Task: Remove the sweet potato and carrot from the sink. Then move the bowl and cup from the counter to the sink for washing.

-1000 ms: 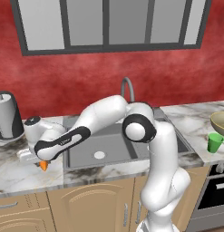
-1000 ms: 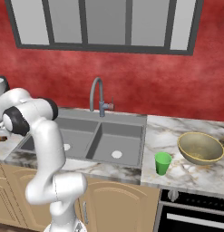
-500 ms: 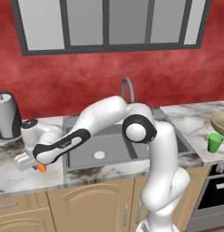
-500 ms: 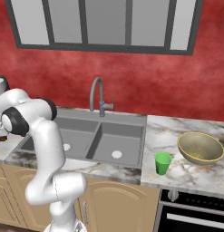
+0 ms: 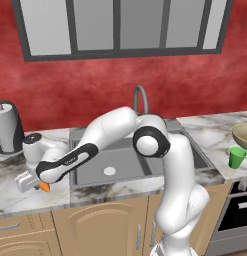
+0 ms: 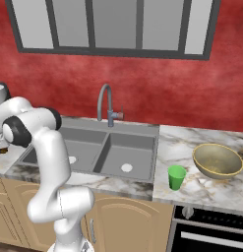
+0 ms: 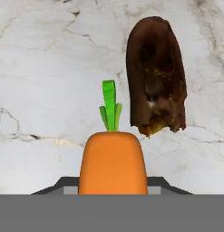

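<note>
My gripper [image 7: 112, 190] is shut on the orange carrot [image 7: 113, 158], whose green top points away from the hand. It hangs low over the marble counter [image 7: 41, 68] left of the sink [image 5: 125, 165]. In the left base view the gripper [image 5: 32, 182] holds the carrot [image 5: 44, 187] near the counter's front edge. The dark brown sweet potato [image 7: 155, 77] lies on the counter just beyond and to the right of the carrot. On the right counter stand the green cup [image 6: 176, 177] and the olive-tan bowl [image 6: 217, 161].
A grey kettle [image 5: 7, 132] stands at the back of the left counter. The curved faucet [image 6: 106, 101] rises behind the sink's two basins. An oven front [image 6: 211, 231] sits below the right counter.
The arm has carried the carrot a little further left and lower toward the counter. The cup and bowl have not moved.
</note>
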### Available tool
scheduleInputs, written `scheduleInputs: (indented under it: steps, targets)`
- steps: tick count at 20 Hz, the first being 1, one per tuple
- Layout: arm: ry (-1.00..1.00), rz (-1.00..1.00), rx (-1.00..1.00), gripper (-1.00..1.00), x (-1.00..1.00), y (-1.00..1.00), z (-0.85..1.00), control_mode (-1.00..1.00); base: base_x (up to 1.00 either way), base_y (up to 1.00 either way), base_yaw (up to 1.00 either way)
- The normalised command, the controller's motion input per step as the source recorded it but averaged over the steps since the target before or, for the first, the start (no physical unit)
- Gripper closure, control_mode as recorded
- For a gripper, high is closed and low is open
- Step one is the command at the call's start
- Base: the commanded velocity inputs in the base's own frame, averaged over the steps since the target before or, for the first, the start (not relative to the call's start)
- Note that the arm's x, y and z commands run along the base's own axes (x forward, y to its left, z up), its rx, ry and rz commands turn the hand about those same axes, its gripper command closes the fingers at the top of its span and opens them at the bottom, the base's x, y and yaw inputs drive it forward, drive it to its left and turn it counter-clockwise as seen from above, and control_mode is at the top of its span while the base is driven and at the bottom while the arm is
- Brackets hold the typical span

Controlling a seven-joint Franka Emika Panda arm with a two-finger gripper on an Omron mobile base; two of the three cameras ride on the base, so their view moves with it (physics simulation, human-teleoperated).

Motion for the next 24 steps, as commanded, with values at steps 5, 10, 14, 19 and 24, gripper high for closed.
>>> scheduleInputs:
  steps: [5,10,14,19,24]
  targets:
    - [0.0,0.11,0.01,1.0,0.01,0.14,-0.16,-1.0,0.0,0.0,0.0]
    - [0.0,0.09,0.01,1.0,0.05,0.16,-0.16,-1.0,0.0,0.0,0.0]
    - [0.0,0.06,0.0,1.0,0.09,0.13,-0.08,-1.0,0.0,0.0,0.0]
    - [0.0,0.06,0.0,1.0,0.1,0.12,-0.13,-1.0,0.0,0.0,0.0]
    - [0.0,0.05,0.0,1.0,0.12,0.12,-0.13,-1.0,0.0,0.0,0.0]
